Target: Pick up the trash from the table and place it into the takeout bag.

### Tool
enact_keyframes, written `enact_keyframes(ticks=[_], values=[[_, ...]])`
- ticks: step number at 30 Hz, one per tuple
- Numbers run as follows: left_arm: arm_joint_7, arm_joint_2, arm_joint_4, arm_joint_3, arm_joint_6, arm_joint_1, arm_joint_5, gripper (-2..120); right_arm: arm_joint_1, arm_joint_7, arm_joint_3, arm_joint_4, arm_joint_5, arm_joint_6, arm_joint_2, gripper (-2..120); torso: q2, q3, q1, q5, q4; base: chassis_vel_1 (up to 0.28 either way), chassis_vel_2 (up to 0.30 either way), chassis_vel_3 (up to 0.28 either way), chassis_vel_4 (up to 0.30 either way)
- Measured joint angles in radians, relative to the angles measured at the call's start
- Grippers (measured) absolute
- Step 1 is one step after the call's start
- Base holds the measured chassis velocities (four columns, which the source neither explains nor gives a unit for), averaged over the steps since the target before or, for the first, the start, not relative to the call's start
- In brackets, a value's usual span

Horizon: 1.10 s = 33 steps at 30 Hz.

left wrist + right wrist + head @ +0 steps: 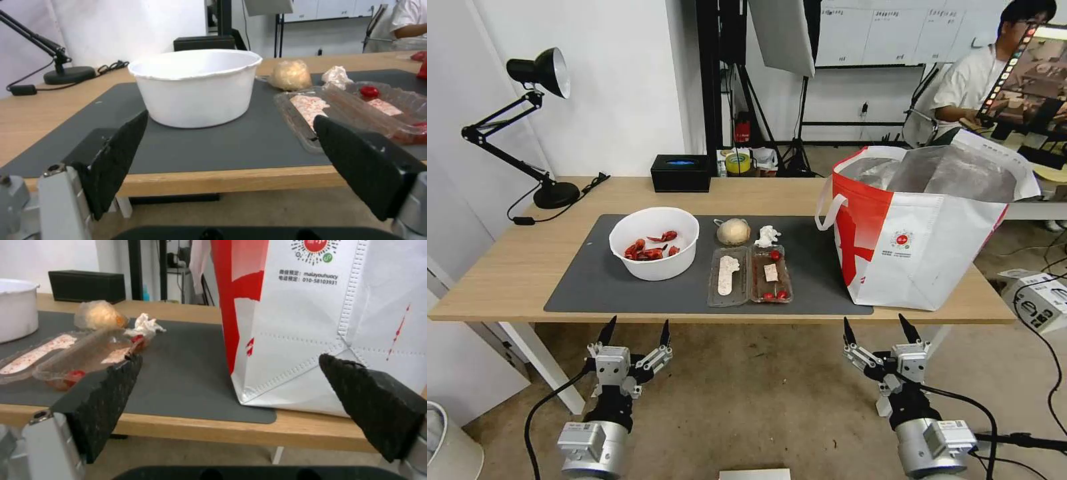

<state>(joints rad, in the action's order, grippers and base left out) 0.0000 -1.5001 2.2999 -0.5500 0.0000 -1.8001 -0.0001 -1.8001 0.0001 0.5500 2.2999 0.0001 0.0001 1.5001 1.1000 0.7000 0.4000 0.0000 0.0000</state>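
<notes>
While both arms hang above the tabletop's height and short of its front edge, nothing has been grasped: the left gripper (634, 331) stands spread wide and empty, and the right gripper (879, 328) likewise spread and empty. All trash lies on the grey mat (587, 280). Beyond the left gripper sits the white bowl (654, 263) holding red shells (647, 250); between the two grippers, further in, lies the clear tray (750, 275) with red bits, its near rim close to the mat's front edge. Behind the tray sit the tan lump (733, 231) and the crumpled tissue (767, 235), side by side and apart from each other. Directly ahead of the right gripper stands the takeout bag (920, 247), mouth open upward, foil lining showing, its base near the tabletop edge. Judgement: the step in hand is a first approach, and either gripper is already high enough above the tabletop edge to reach in without its fingers striking the wood. The bowl is probably best taken by pinching its rim and kept level so the shells stay in. The tray looks thin and flexible; a light pinch on one wall seems wiser than a hard squeeze. Clearance: the bowl and tray stand just beside each other, leaving little room between; open mat lies to the bowl's outer side. The bag's tall wall calls for a high lift before release, and its loop handle (829, 208) on the tray side could snag a finger. The desk lamp (534, 120) and black box (680, 173) stand well clear at the back.
</notes>
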Motion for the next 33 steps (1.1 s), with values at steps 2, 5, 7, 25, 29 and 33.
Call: enact_keyframes(ticks=[2, 5, 7, 25, 29, 33], values=[[0.0, 0.0, 0.0, 0.0, 0.0, 0.0, 0.0, 100, 0.0, 0.0, 0.0, 0.0, 0.0, 0.0, 0.0, 100, 0.0, 0.0, 0.0, 0.0, 0.0, 0.0, 0.0, 0.0, 0.0], [0.0, 0.0, 0.0, 0.0, 0.0, 0.0, 0.0, 100, 0.0, 0.0, 0.0, 0.0, 0.0, 0.0, 0.0, 100, 0.0, 0.0, 0.0, 0.0, 0.0, 0.0, 0.0, 0.0, 0.0], [0.0, 0.0, 0.0, 0.0, 0.0, 0.0, 0.0, 100, 0.0, 0.0, 0.0, 0.0, 0.0, 0.0, 0.0, 100, 0.0, 0.0, 0.0, 0.0, 0.0, 0.0, 0.0, 0.0, 0.0], [0.0, 0.0, 0.0, 0.0, 0.0, 0.0, 0.0, 100, 0.0, 0.0, 0.0, 0.0, 0.0, 0.0, 0.0, 100, 0.0, 0.0, 0.0, 0.0, 0.0, 0.0, 0.0, 0.0, 0.0], [0.0, 0.0, 0.0, 0.0, 0.0, 0.0, 0.0, 100, 0.0, 0.0, 0.0, 0.0, 0.0, 0.0, 0.0, 100, 0.0, 0.0, 0.0, 0.0, 0.0, 0.0, 0.0, 0.0, 0.0], [-0.022, 0.027, 0.02, -0.005, 0.04, 0.031, -0.062, 100, 0.01, 0.002, 0.002, 0.002, 0.023, -0.017, -0.027, 100, 0.0, 0.0, 0.0, 0.0001, 0.0, 0.0, 0.0, 0.0, 0.0]])
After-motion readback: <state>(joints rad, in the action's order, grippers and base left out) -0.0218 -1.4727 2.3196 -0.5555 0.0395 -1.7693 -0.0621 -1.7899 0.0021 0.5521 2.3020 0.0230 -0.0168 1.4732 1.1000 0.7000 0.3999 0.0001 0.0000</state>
